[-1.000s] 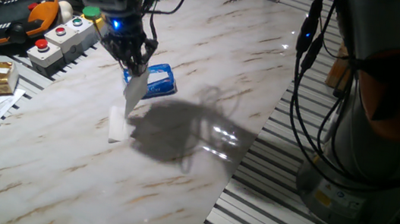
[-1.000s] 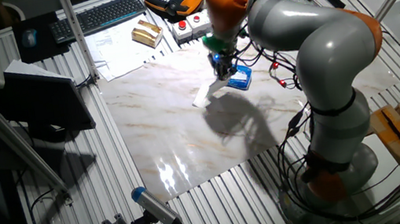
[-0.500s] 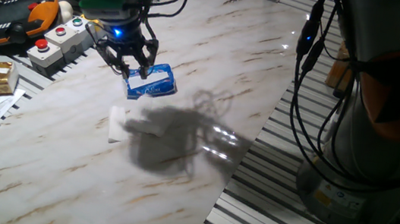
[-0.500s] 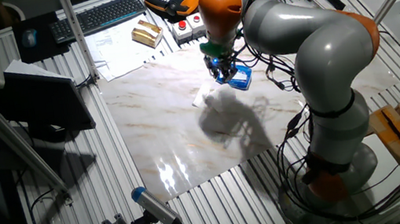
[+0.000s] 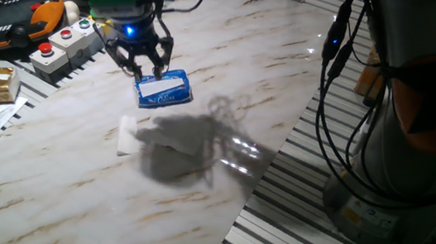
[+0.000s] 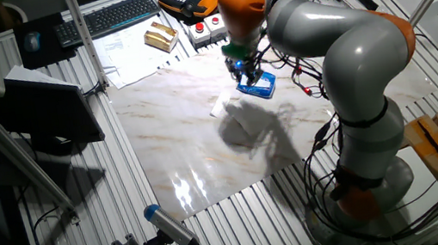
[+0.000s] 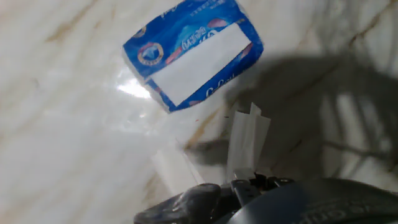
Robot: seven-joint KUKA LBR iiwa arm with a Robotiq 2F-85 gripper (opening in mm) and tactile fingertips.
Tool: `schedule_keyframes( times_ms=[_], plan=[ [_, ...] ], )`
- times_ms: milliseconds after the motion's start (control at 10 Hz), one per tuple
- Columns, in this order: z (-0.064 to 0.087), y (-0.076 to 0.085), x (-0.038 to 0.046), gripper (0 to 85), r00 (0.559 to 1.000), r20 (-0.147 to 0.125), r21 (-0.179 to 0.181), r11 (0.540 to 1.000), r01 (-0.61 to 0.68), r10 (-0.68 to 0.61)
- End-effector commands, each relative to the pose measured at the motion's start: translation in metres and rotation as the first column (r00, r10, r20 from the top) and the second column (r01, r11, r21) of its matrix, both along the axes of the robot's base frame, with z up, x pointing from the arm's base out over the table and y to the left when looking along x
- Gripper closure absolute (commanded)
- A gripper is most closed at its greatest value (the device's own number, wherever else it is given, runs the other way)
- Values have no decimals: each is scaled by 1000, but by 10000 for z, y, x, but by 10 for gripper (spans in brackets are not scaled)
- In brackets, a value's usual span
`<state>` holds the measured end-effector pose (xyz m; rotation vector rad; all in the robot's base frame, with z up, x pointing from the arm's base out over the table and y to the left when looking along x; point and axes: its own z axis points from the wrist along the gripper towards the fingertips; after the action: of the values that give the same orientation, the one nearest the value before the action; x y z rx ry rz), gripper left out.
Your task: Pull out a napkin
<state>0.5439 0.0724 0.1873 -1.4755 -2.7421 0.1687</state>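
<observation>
One claw is hanging over the far left part of the marble-patterned tabletop, its two dark fingers spread apart and holding nothing. A blue light is glowing on the hand just above the fingers.

One blue plastic tissue packet is lying flat on the tabletop just right of and below the claw; in the hand view it is showing glossy film, white print and a plain white rectangular label.

One napkin, a thin limp white sheet, is lying loose on the tabletop on the near side of the packet, apart from it and inside the arm's dark shadow, where it is showing only faintly.

One small narrow folded white strip is lying just left of the napkin, at the shadow's edge.

The tabletop is smooth and shiny, reflecting patches of light, with ribbed metal rails around it.
</observation>
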Motion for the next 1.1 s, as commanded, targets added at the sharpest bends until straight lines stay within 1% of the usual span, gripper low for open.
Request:
schedule_keyframes(
  times_ms=[0,100,200,400,600,800,1000],
  plan=[
    [40,-83,20,453,1000,-3,0,1000,-24,24],
    [109,-200,41,460,998,-8,-6,998,-68,68],
    [167,-286,41,477,995,-5,-7,995,-101,101],
    [272,-416,-1,507,988,0,20,987,-157,157],
    [336,-467,-69,523,981,31,64,979,-193,191],
    [373,-506,-111,537,969,35,68,967,-245,243],
    [384,-521,-120,550,962,34,55,960,-273,272]
  ],
)
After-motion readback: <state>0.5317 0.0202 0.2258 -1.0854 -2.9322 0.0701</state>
